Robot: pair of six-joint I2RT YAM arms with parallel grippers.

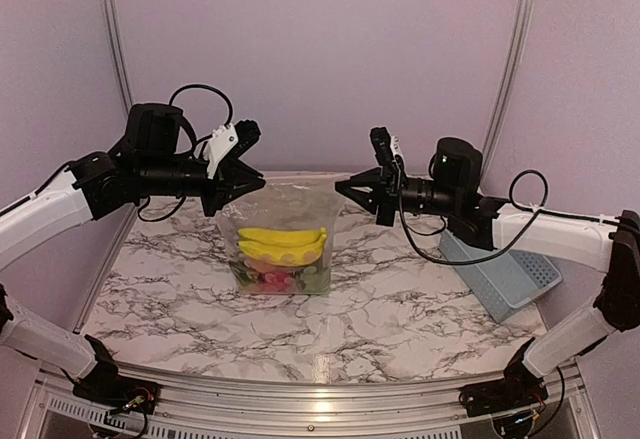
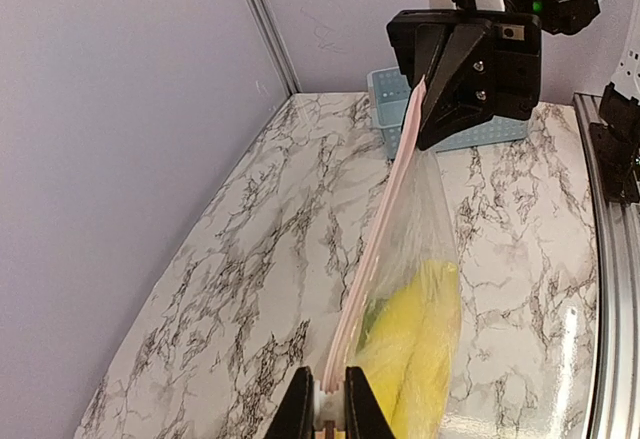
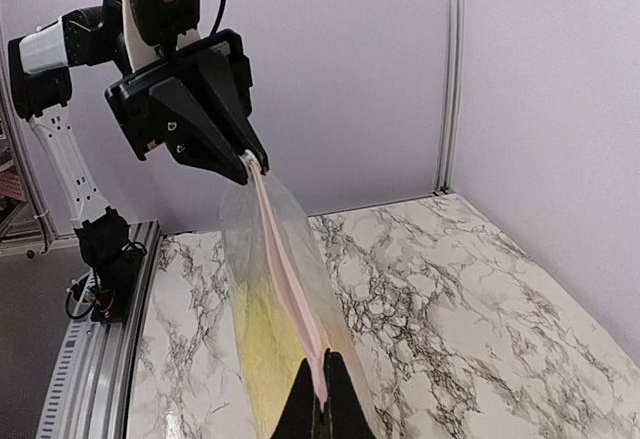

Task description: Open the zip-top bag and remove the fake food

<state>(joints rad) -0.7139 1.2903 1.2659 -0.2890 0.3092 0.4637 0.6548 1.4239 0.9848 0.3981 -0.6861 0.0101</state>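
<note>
The clear zip-top bag [image 1: 290, 209] hangs above the marble table, stretched between both grippers by its pink zip strip [image 2: 385, 219]. My left gripper [image 1: 237, 187] is shut on the strip's left end, and the left wrist view shows its fingers [image 2: 300, 414] pinching it. My right gripper [image 1: 345, 187] is shut on the right end, as seen in the right wrist view [image 3: 322, 404]. The fake food lies in the bag's bottom: two yellow bananas [image 1: 283, 244], a red-pink piece [image 1: 270, 279] and a green piece [image 1: 318, 279]. The strip looks closed along its length [image 3: 285, 269].
A light blue slotted basket [image 1: 505, 279] lies at the table's right edge, under my right arm; it also shows in the left wrist view [image 2: 388, 109]. Lilac walls close the back and sides. A metal rail [image 1: 300, 404] runs along the near edge.
</note>
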